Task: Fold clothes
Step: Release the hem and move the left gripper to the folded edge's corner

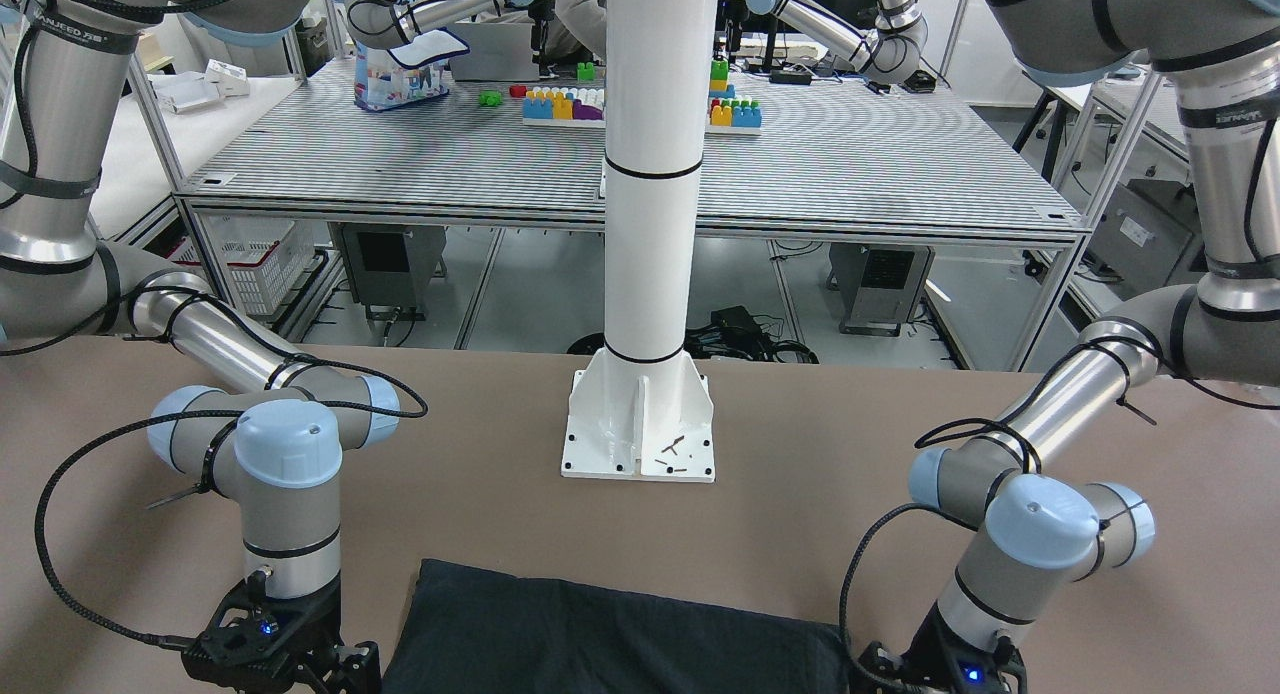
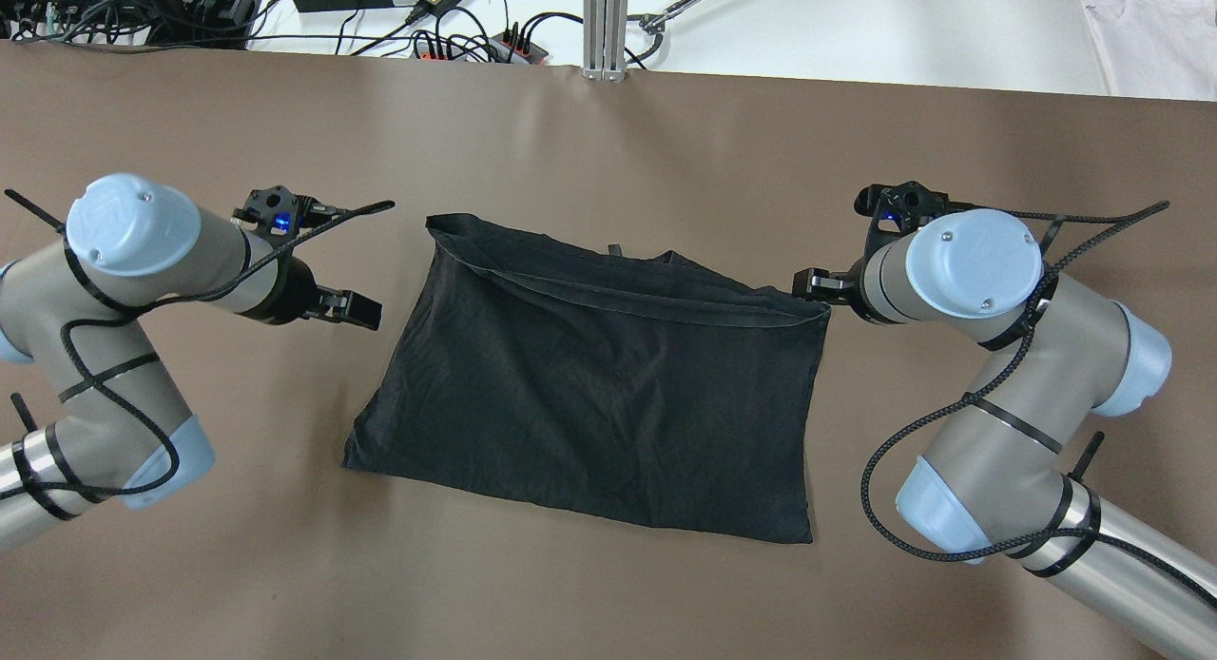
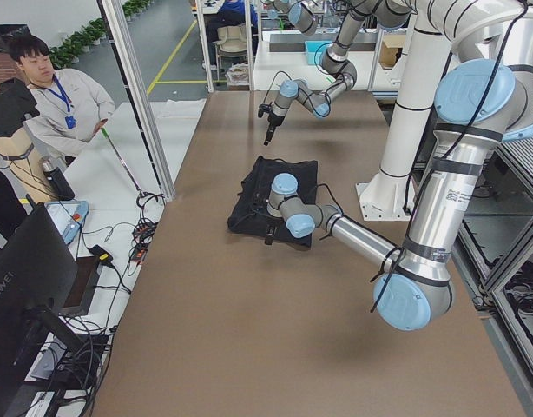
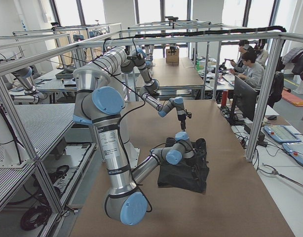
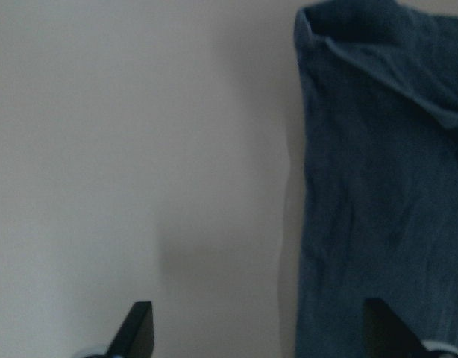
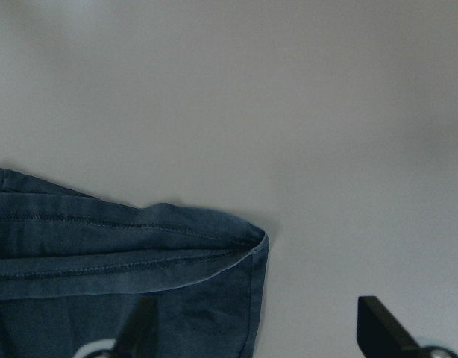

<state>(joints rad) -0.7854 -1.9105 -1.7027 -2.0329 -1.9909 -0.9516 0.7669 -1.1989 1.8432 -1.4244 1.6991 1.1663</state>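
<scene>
The black cloth lies flat on the brown table, roughly rectangular, with a folded band along its far edge. It also shows in the front-facing view. My left gripper is open and empty, just left of the cloth's left edge. In the left wrist view the left gripper hovers with one fingertip over the cloth. My right gripper is open and empty at the cloth's far right corner. In the right wrist view that corner lies between the fingers of the right gripper.
The white pillar's base plate stands on the table on the robot's side of the cloth. Cables and power strips lie beyond the table's far edge. A person sits past that edge.
</scene>
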